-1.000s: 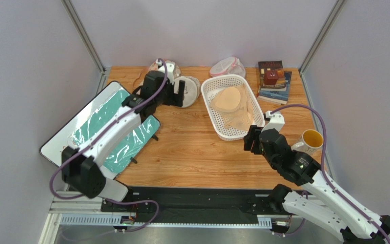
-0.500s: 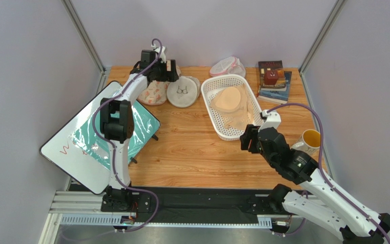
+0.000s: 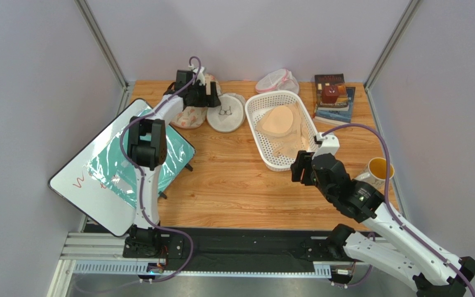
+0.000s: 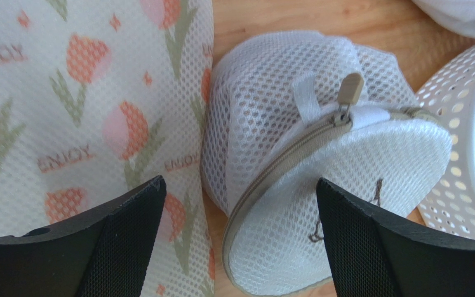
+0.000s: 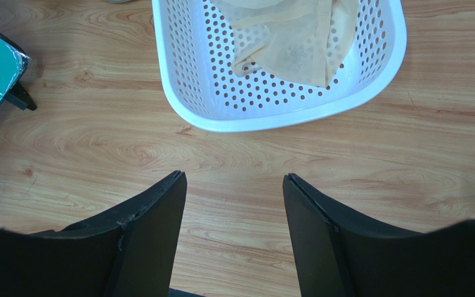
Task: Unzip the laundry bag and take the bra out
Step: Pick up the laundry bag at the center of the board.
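My left pincer (image 4: 237, 198) stands wide apart and holds nothing, its black pebbled fingers straddling the laundry bag (image 4: 320, 154) below. The bag is a round, domed pouch of white honeycomb mesh, edged by a beige zip (image 4: 277, 167) that runs shut up to a tan pull (image 4: 349, 90) beside a white fabric loop. It lies towards the back of the desk (image 5: 66, 154), a little left of centre, pressed against a tulip-printed mesh bag (image 4: 66, 93) and just beside the white perforated plastic basket (image 5: 271, 117). My right pincer (image 5: 234, 179) is partly apart and empty over bare woodgrain, just short of the basket's rounded near end, and its camera shows thin peach fabric (image 5: 289, 37) inside. Only the top view gives the whole dome with its small black icon (image 3: 224, 111), plus the books (image 3: 333, 99), mug (image 3: 379, 170) and board (image 3: 73, 179). Only my left wrist view shows the pull.
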`<action>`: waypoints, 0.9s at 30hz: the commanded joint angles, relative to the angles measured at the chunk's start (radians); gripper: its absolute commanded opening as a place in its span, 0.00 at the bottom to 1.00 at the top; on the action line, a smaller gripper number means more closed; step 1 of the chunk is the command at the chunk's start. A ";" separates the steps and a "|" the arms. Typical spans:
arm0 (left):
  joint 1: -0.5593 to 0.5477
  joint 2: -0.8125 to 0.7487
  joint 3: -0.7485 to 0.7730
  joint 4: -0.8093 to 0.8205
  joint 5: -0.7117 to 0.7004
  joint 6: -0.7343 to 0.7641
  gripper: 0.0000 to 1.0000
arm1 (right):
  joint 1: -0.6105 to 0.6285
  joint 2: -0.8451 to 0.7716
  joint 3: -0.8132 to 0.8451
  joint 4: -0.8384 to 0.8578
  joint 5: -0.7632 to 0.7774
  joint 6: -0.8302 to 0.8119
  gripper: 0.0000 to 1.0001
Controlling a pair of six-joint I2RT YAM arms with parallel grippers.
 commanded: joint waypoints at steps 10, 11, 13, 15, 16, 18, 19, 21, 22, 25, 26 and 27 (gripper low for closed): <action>-0.003 -0.123 -0.200 0.175 0.149 -0.135 0.50 | -0.006 -0.014 0.021 0.053 -0.003 -0.015 0.65; -0.003 -0.137 -0.210 0.188 0.152 -0.143 0.39 | -0.005 -0.014 0.021 0.050 -0.006 -0.013 0.64; -0.003 -0.153 -0.223 0.194 0.161 -0.155 0.27 | -0.004 -0.017 0.021 0.051 -0.007 -0.010 0.65; -0.003 -0.188 -0.237 0.197 0.162 -0.160 0.11 | -0.004 -0.015 0.021 0.051 -0.009 -0.010 0.64; -0.003 -0.203 -0.255 0.195 0.152 -0.160 0.07 | -0.004 -0.015 0.021 0.051 -0.010 -0.012 0.65; -0.003 -0.261 -0.280 0.199 0.144 -0.161 0.00 | -0.004 -0.011 0.021 0.051 -0.013 -0.009 0.64; -0.003 -0.283 -0.311 0.202 0.130 -0.161 0.00 | -0.004 -0.009 0.021 0.053 -0.015 -0.007 0.65; -0.003 -0.356 -0.344 0.218 0.118 -0.181 0.00 | -0.004 -0.003 0.018 0.057 -0.023 -0.004 0.65; -0.003 -0.383 -0.381 0.225 0.109 -0.195 0.00 | -0.004 -0.003 0.016 0.060 -0.024 -0.004 0.65; -0.003 -0.516 -0.465 0.248 0.090 -0.235 0.00 | -0.004 0.005 0.016 0.067 -0.038 -0.003 0.65; -0.004 -0.545 -0.492 0.255 0.084 -0.245 0.00 | -0.004 0.008 0.015 0.067 -0.046 0.000 0.65; -0.004 -0.573 -0.519 0.266 0.083 -0.268 0.00 | -0.004 0.008 0.016 0.067 -0.052 0.002 0.65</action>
